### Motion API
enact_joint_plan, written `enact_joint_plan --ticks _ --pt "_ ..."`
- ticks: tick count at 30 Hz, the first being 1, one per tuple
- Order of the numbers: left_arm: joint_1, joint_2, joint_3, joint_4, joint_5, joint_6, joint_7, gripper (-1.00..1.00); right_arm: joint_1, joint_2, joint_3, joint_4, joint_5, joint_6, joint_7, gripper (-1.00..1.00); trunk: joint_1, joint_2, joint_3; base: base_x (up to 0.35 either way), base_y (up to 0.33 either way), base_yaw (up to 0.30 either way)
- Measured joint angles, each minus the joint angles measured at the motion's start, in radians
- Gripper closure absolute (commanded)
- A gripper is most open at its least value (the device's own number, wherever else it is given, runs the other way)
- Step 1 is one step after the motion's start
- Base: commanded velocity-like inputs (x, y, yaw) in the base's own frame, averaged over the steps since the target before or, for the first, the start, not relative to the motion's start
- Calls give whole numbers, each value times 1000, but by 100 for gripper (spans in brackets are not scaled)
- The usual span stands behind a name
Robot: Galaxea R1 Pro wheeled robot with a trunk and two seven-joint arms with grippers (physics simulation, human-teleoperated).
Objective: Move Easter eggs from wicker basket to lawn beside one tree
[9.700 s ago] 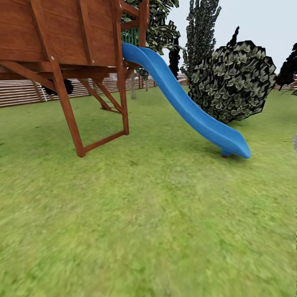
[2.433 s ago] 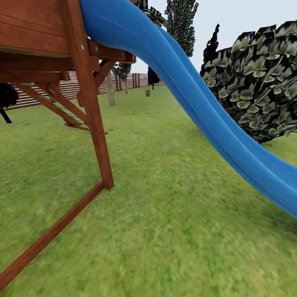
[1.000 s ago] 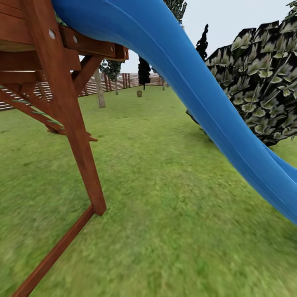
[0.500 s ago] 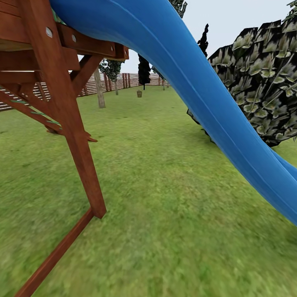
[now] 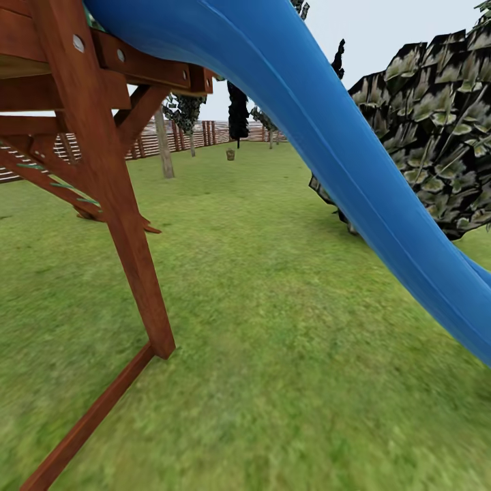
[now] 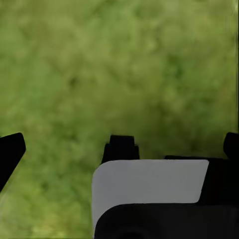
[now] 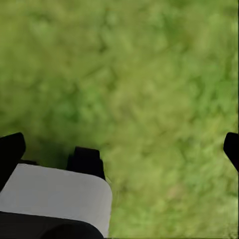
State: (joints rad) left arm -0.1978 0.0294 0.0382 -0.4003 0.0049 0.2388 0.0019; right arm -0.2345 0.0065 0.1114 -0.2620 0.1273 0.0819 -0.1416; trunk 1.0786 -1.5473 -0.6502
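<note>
Your left claw is hanging over bare grass, its dark fingertips sitting wide apart at the two edges of the left wrist view with nothing between them. Your right claw is doing the same: its fingertips are standing spread at either edge of the right wrist view, holding nothing. Beneath both, the lawn is showing as blurred, mottled green, and a white and black part of the robot is sitting close under each wrist camera.

Looking outward from the head, you are facing a wooden play frame on the near left, its reddish-brown post planted in the grass with a low brace running toward you. A blue slide is sweeping from the top left down to the right edge, passing over the open grass ahead. Behind the slide on the right, a big leafy bush is sitting on the lawn.

Far ahead, the wicker basket is standing small on the grass, near the slatted fence; whether eggs are lying in it is too small to tell. A black cypress-like tree is rising just behind it. To its left, the pale trunk of the tree is standing upright, well apart from the basket.
</note>
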Motion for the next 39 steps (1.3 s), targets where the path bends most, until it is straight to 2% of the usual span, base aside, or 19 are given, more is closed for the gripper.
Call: enact_joint_plan --ticks 2,4,6,8,9,10,11,17,24,39 --pt "-49 0 34 -16 0 10 3 -100 -66 1 0 4 -3 46 -14 -100 8 -14 -6 0 0 0" --pt "-97 0 104 -24 8 13 5 -100 -107 2 0 7 -4 60 -19 -100 15 -28 -13 0 0 0" --pt "-117 -3 167 -22 24 7 5 -100 -138 3 0 18 -5 65 -20 -100 23 -42 -19 0 0 0" --pt "-126 -12 200 -16 31 -12 6 -100 -152 4 -1 43 -4 57 -21 -100 31 -56 -25 0 0 0" --pt "-127 -14 205 -13 32 -19 6 -100 -154 3 -1 51 -4 49 -21 -100 34 -63 -29 0 0 0" --pt "-130 -17 216 15 34 -59 6 -100 -158 3 -3 84 -2 -3 -20 -100 38 -70 -32 0 0 0" --pt "-131 -18 220 43 37 -95 6 -100 -159 3 -3 110 0 -51 -20 -100 42 -77 -35 0 0 0" --pt "-132 -25 224 85 38 -145 5 -100 -160 9 -3 170 5 -133 -12 -100 65 -119 -54 19 0 0" --pt "-132 -38 223 90 37 -147 4 -100 -161 10 -3 171 6 -144 -6 -100 91 -168 -76 286 0 0" --pt "-132 -38 223 90 37 -149 4 -100 -161 9 -2 170 7 -144 -4 -100 149 -273 -123 328 0 0"
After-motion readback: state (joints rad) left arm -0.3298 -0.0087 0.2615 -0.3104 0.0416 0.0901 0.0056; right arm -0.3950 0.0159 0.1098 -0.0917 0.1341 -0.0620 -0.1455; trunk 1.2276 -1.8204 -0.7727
